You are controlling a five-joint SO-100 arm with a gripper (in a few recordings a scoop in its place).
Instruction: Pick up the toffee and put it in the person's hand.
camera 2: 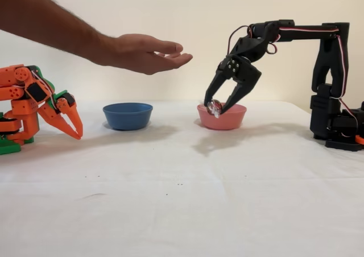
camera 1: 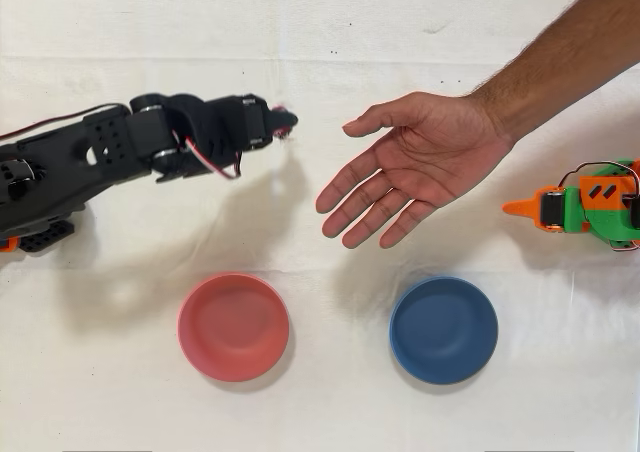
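The black arm's gripper (camera 2: 216,107) hangs above the table, shut on the toffee (camera 2: 214,107), a small dark red candy with a clear wrapper end showing between the fingertips. From overhead the gripper (camera 1: 284,122) points right, and the toffee (camera 1: 284,113) peeks out at its tip. The person's hand (camera 1: 415,167) is held palm up, fingers spread, to the right of the gripper with a gap between them. In the fixed view the hand (camera 2: 145,52) floats higher than the gripper and to its left.
A pink bowl (camera 1: 233,326) and a blue bowl (camera 1: 443,330) sit on the white cloth, nearer the front edge in the overhead view. The idle orange arm (camera 1: 588,205) rests at the right edge, below the forearm.
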